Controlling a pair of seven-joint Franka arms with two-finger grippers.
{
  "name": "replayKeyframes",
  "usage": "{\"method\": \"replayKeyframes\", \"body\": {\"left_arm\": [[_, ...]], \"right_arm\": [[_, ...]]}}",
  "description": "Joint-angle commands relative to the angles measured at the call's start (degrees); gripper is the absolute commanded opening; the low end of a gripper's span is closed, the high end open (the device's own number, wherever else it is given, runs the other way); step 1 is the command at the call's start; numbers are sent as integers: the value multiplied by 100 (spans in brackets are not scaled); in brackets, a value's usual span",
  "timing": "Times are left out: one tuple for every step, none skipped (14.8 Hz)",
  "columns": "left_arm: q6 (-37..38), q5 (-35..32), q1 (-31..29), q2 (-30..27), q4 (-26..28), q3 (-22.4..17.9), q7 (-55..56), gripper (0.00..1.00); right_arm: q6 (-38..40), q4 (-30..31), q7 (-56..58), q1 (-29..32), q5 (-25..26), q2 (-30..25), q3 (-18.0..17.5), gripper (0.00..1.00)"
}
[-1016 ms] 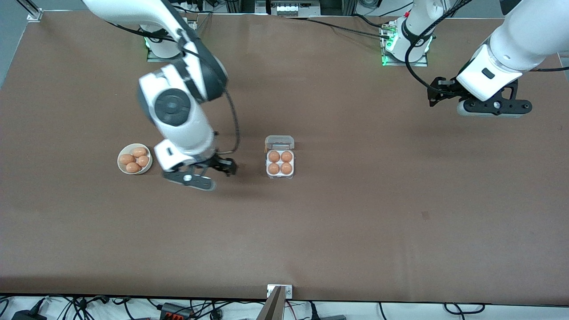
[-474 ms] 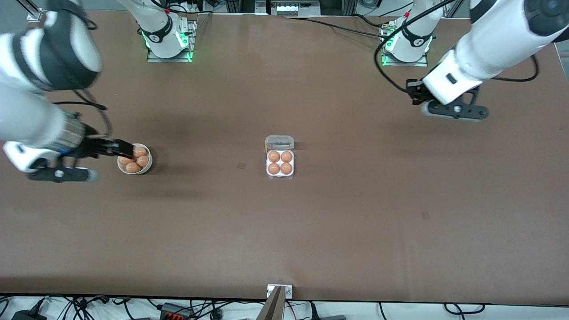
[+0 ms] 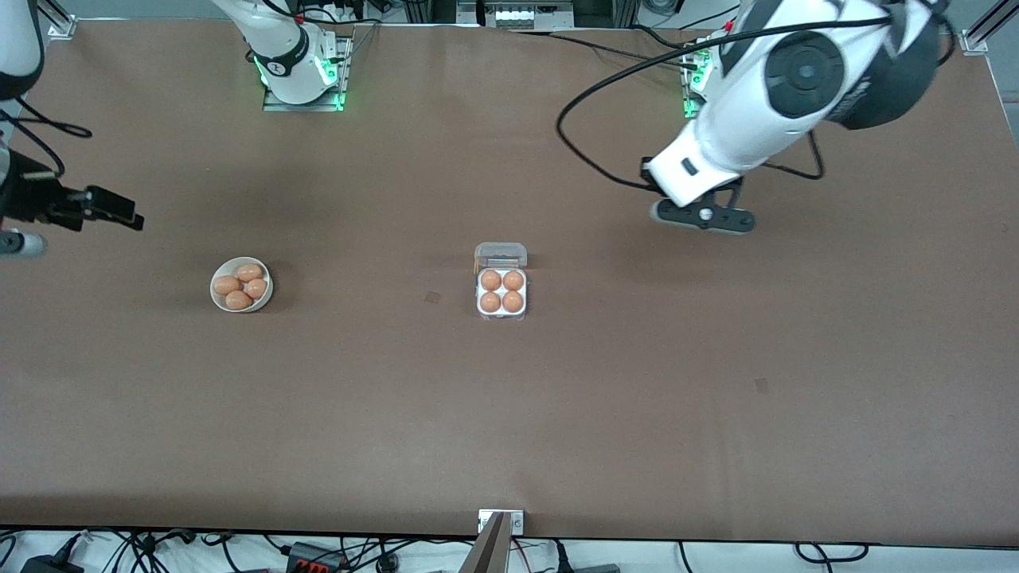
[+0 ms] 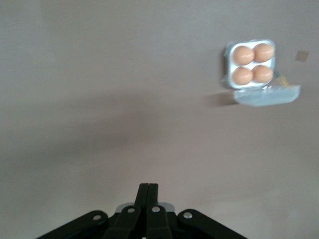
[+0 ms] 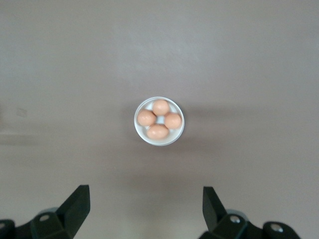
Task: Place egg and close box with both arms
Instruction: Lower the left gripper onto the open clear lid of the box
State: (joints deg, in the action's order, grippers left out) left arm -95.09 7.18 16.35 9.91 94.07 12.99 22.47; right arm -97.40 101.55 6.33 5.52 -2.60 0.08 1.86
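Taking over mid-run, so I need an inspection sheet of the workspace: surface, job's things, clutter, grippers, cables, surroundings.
Surface: brown table, small dark marks.
Job's things: egg carton mid-table, four eggs seated, clear lid open.
Clutter: white bowl with four eggs toward the right arm's end.
Grippers: left gripper shut, empty, over bare table; right gripper open, empty, above the bowl.
Cables: black cable loops off left arm.
Surroundings: wires beside the table's edge.

My table (image 3: 716, 414) wears a matt brown covering, smooth, faintly creased. The egg carton (image 3: 501, 293) has a matt white tray under a clear, glossy plastic lid (image 3: 501, 255). The eggs (image 3: 501, 290) look smooth, softly sheened. The bowl (image 5: 141, 130) is plain white, lightly glossy.
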Motion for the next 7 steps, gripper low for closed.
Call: {"method": "replayKeyframes", "body": {"left_arm": [[-273,38,367,448,-196,-16,240,0],[-369,38,438,581,-196,-7,266,0],[-527,46,630,773,-196,10,275,0],[-607,55,824,906,-196,11,310,0],[-703,46,921,1011,-196,11,406,0],[-843,38,940,1134,-205,11,468,0],[-958,38,1018,1231,-205,19,486,0]], "right_arm": [[-323,281,123,-270,65,-457,340,100],[-184,182,175,-280,231,-422,376,100],[165,181,132,-262,268,-422,368,100],[343,111,166,-193,268,-387,368,100],[371,24,140,-105,251,-325,298,100],[388,-29,140,-87,268,-307,211,100],[397,-39,131,-86,268,-316,192,100]]}}
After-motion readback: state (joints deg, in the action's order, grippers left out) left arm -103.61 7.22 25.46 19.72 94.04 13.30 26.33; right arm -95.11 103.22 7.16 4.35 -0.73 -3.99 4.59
